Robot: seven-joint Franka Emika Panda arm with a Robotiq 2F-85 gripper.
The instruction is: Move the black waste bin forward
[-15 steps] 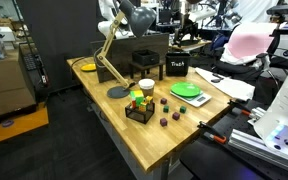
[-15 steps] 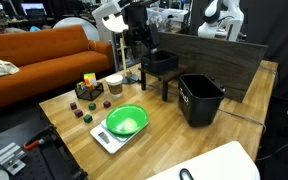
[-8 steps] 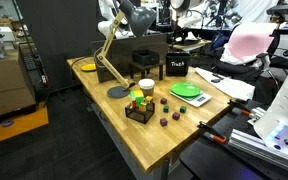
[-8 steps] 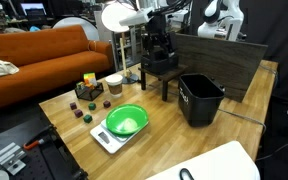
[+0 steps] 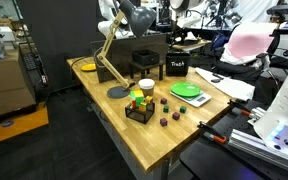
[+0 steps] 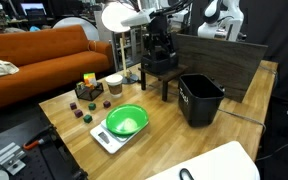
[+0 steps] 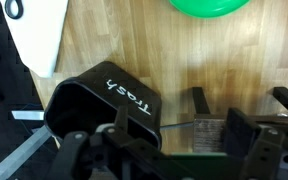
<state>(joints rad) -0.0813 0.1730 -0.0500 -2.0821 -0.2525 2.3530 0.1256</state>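
Observation:
The black waste bin [image 5: 176,68] with white "Trash" lettering stands on the wooden table [image 5: 169,135], next to a black stand with legs. It shows in both exterior views [image 6: 202,98]. In the wrist view the bin [image 7: 99,105] lies below and to the left, with its open top showing. My gripper [image 6: 160,47] hangs in the air over the back of the table, above the stand and the bin, touching neither. Its jaws [image 7: 179,135] are open and empty, and one finger shows over the bin's lettered wall.
The black stand with legs [image 6: 162,66] is beside the bin. A green plate on a white scale [image 6: 125,122], a paper cup [image 6: 114,84], a wire basket of coloured items [image 5: 139,108], small dark cubes and a desk lamp [image 5: 119,55] stand nearby. A dark partition [image 6: 234,60] rises behind.
Between one second and half a second ago the arm swung the gripper sideways over the stand, toward the bin. Since then nothing has visibly moved.

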